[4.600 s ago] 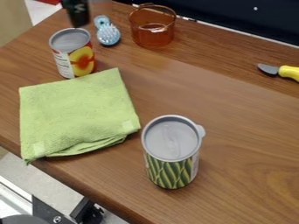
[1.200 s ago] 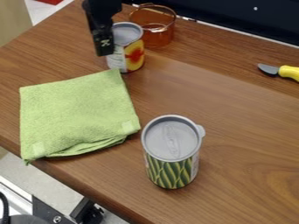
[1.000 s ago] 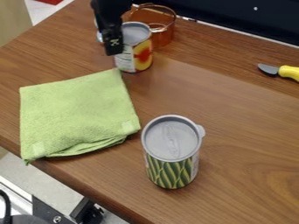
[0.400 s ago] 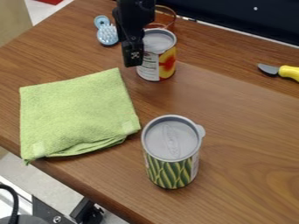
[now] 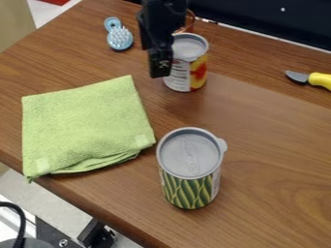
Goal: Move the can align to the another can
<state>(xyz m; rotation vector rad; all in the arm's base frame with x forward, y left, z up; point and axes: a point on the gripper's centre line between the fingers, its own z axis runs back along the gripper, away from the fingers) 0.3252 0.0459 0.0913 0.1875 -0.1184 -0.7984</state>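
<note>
— Nearest?
— One green-patterned can (image 5: 189, 190), upright, worktop (image 5: 271, 198); green folded cloth (image 5: 84, 128), to its left.
— Farther?
— One peach-labelled can (image 5: 186, 76), upright; black tool (image 5: 161, 68) at its left side, clenched or released: cannot tell.

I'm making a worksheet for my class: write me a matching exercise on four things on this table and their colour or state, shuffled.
1. near can
2. far can
3. cloth
4. utensil at the right edge

A. red and yellow on its label
B. yellow handle
C. green patterned side
D. folded

Pairs: 1-C, 2-A, 3-D, 4-B
</note>
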